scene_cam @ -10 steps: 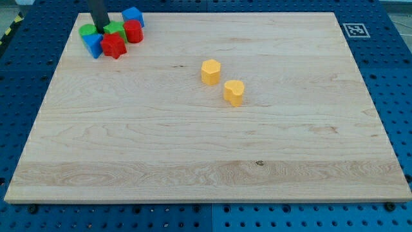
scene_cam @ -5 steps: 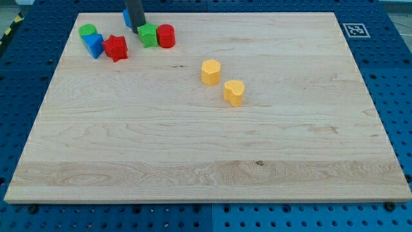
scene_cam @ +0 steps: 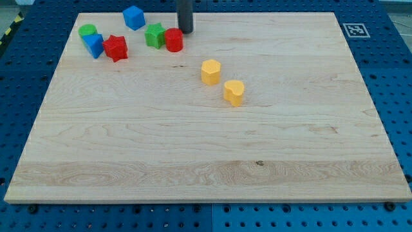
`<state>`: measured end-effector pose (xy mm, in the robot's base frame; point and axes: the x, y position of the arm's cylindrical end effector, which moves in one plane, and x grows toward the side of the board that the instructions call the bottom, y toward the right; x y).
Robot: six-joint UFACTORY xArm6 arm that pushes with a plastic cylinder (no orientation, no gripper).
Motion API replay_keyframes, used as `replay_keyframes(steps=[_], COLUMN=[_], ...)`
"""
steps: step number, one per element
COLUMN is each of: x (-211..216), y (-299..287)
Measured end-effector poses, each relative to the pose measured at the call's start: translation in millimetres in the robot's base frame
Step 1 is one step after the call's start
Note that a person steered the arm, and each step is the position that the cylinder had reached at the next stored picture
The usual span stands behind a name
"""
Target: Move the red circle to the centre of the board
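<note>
Rod upright near the view's top edge

The straight dark rod comes down from the view's top edge, a little to the view's left of centre, and stands close to vertical. My tip [scene_cam: 185, 31] rests low at the far part of the surface. Only the rod's lower stretch shows; the arm above it is cut off by the frame.

You see only one part of the robot: a straight rod, dark grey to nearly black, smooth and round. It is cut by the far edge and ends at my tip [scene_cam: 185, 31], blunt and plain.
</note>
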<state>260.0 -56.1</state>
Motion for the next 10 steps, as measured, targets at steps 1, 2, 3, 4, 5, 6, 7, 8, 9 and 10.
replay_keyframes(steps=[1, 2, 3, 4, 5, 6, 7, 8, 9, 10], x=[24, 35, 51, 48, 47, 48, 66, 95, 125, 157], y=[-13, -12, -18, -28, -56, -73, -74, -42, -11, -7])
